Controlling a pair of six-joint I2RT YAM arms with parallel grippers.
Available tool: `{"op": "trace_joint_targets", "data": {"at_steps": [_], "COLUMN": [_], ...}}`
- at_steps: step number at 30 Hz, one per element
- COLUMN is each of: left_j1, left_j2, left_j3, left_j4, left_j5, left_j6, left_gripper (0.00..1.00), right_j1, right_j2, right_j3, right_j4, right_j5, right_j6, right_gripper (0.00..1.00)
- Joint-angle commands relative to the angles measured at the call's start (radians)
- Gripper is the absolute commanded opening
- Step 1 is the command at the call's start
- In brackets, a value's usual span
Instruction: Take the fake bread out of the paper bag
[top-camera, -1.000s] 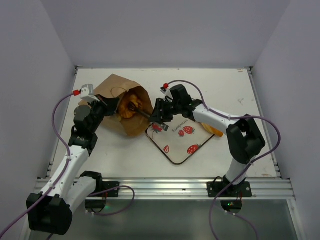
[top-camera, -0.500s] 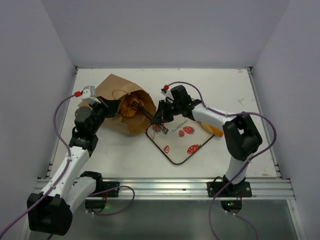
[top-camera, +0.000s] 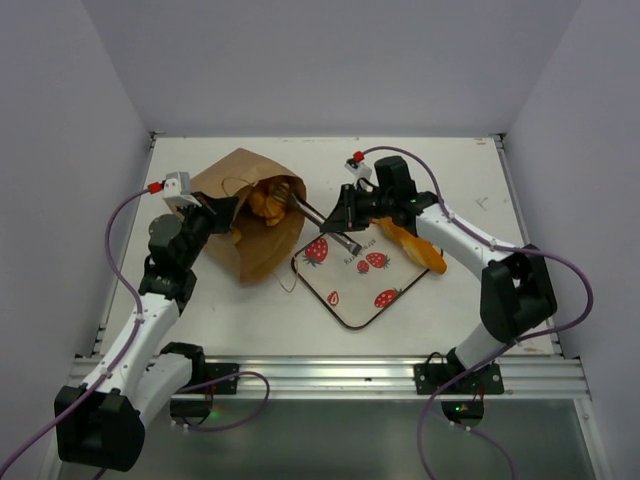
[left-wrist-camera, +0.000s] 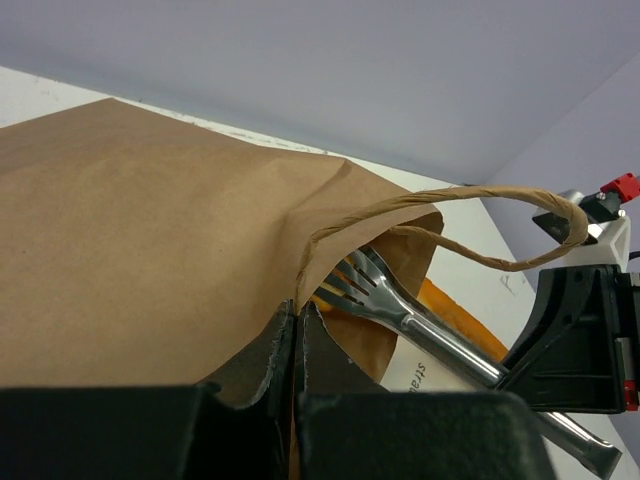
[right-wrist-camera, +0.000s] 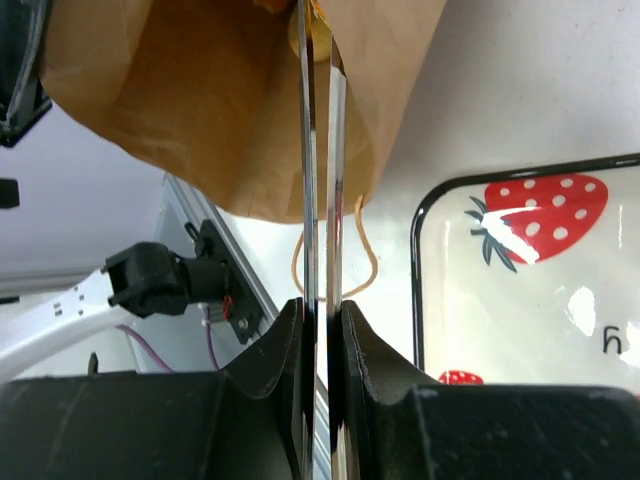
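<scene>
Rightward and up the right gripper (top-camera: 340, 222) has drawn back, clamped on metal tongs (top-camera: 312, 212) whose tips sit in the paper bag (top-camera: 250, 252) mouth, upper left of centre. Inside that mouth the fake bread (top-camera: 266, 205) shows; the left gripper (top-camera: 224, 215) is closed on the bag's rim.

- We see the paper bag (top-camera: 240, 245) resting on the tabletop (top-camera: 460, 170), its mouth open toward the right arm.
- Golden fake bread (top-camera: 264, 205) shows inside the mouth.
- The left end effector (top-camera: 226, 220) meets the bag's near rim.
- The right end effector (top-camera: 342, 220) holds metal tongs (top-camera: 310, 211), their tips inside the mouth.
- An orange baguette (top-camera: 415, 250) lies at the right corner of the strawberry tray (top-camera: 360, 300).
</scene>
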Motion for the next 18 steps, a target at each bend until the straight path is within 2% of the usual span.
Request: {"op": "trace_joint_targets", "data": {"at_steps": [1, 4, 7, 18], "left_j1": [0.007, 0.007, 0.007, 0.019], "left_j2": [-0.009, -0.008, -0.003, 0.064], "left_j3": [0.002, 0.004, 0.008, 0.035], "left_j4": [0.037, 0.034, 0.032, 0.052], "left_j5": [-0.033, -0.039, -0.048, -0.074], "left_j6": [0.039, 0.045, 0.062, 0.112], "left_gripper": [0.0, 0.0, 0.0, 0.0], "right_j1": [-0.027, -0.03, -0.028, -0.068], "right_j2": [-0.052, -0.041, -0.038, -0.211], "right_j3": [0.01, 0.035, 0.089, 0.061], "right_j4": [-0.02, -0.137, -0.325, -0.565], "right_j5": [-0.101, -0.16, -0.152, -0.134], "right_j6": [-0.106, -0.196, -0.356, -0.627], "right_gripper": [0.0, 0.0, 0.0, 0.0]}}
